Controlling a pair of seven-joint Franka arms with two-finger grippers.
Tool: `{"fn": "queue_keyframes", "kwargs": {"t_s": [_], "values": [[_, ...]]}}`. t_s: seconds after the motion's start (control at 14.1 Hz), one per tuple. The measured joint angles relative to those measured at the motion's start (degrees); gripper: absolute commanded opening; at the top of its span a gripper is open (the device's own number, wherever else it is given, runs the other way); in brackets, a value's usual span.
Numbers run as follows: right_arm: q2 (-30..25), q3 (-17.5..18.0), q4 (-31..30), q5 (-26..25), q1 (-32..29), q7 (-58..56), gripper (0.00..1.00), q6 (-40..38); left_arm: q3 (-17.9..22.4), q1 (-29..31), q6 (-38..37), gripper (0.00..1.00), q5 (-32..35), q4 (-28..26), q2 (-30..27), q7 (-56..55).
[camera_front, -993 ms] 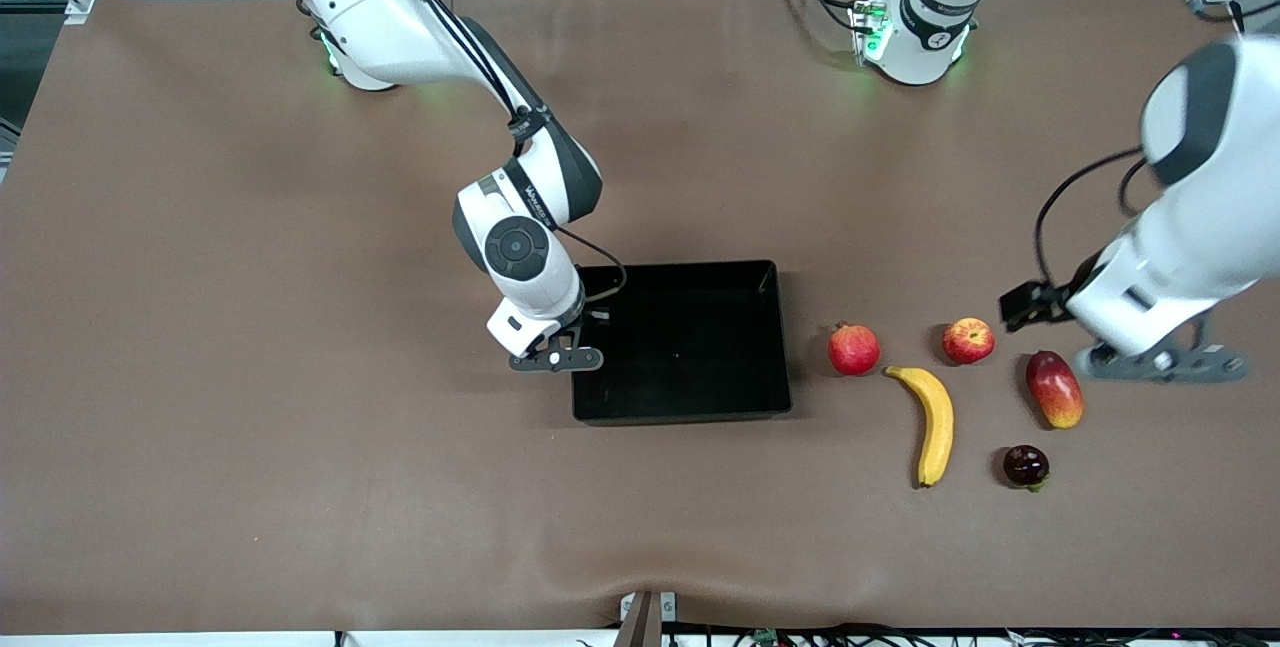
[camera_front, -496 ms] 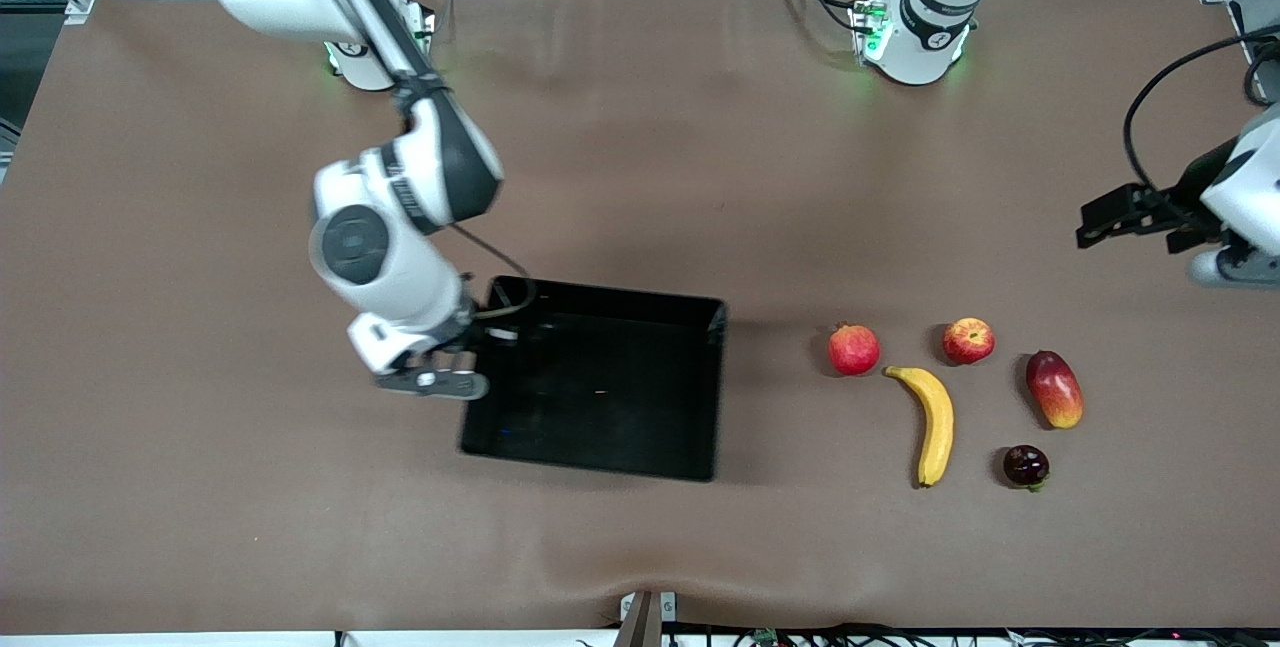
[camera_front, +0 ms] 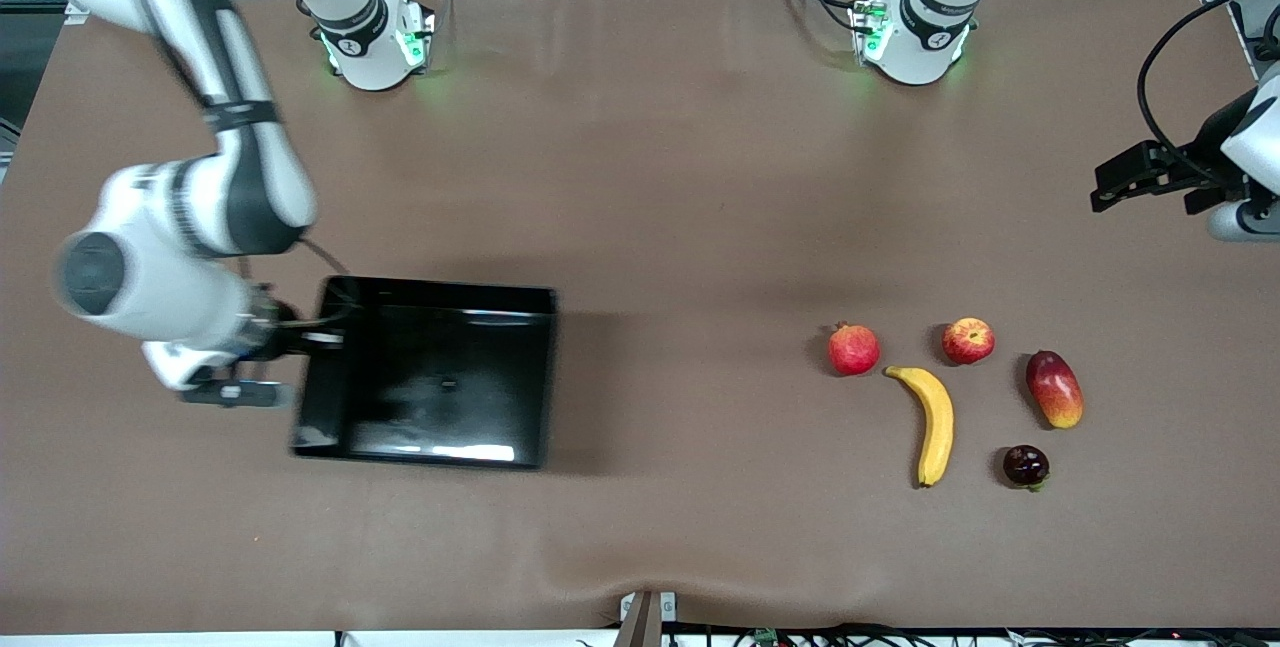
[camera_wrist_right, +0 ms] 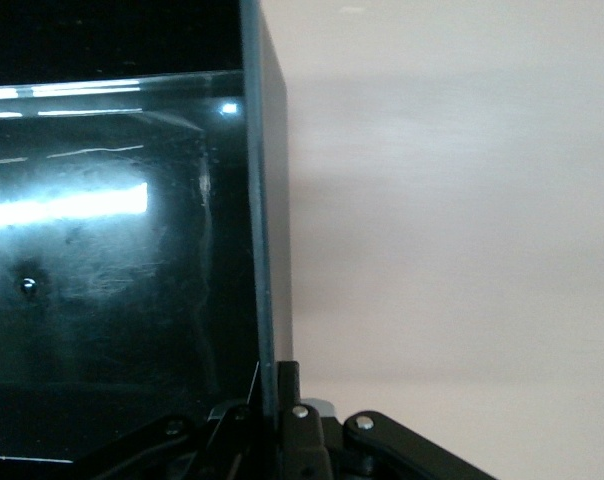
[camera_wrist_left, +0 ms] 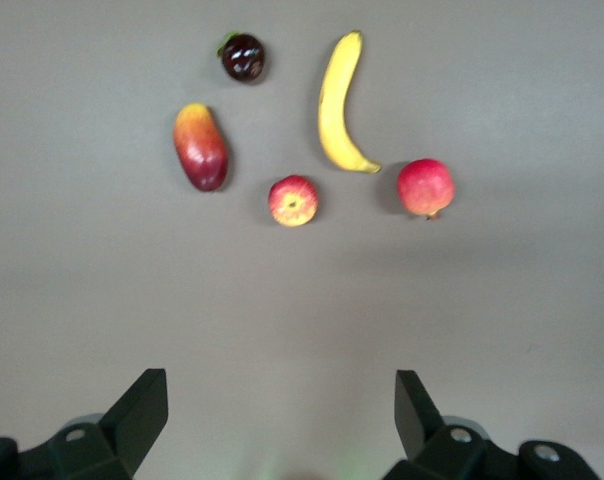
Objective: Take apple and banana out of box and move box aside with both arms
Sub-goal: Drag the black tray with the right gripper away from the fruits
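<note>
The black box [camera_front: 545,377] hangs a little above the table at the right arm's end, slightly tilted. My right gripper [camera_front: 305,338] is shut on its end wall; in the right wrist view the thin wall [camera_wrist_right: 267,220] runs between the closed fingers of the gripper [camera_wrist_right: 277,385]. The yellow banana [camera_front: 936,421] and the small red-yellow apple [camera_front: 968,340] lie on the table toward the left arm's end. My left gripper [camera_front: 1112,182] is open and empty, high over bare table at that end. Its wrist view shows the gripper [camera_wrist_left: 280,385], the banana [camera_wrist_left: 334,105] and the apple [camera_wrist_left: 293,200].
A red pomegranate [camera_front: 853,349] lies beside the banana's stem end. A red-yellow mango [camera_front: 1054,388] and a small dark fruit [camera_front: 1025,465] lie nearer the left arm's end. The brown mat [camera_front: 680,227] covers the table.
My right gripper has carried the box from the table's middle toward the right arm's end. The left arm has risen and drawn back from the mango toward the table's end.
</note>
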Motion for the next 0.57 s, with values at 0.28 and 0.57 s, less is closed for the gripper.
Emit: {"fn": "queue_keyframes", "kwargs": {"t_s": [0.28, 0.57], "values": [[-0.9, -0.1, -3.4, 0.0, -12.1, -11.0, 0.00, 0.8, 9.6, -8.1, -0.1, 1.00, 0.0, -2.8, -2.4, 0.0], [-0.2, 0.0, -4.2, 0.0, -18.1, -16.1, 0.00, 4.1, 10.5, -9.8, -0.1, 1.00, 0.0, -3.4, -3.2, 0.0]]}}
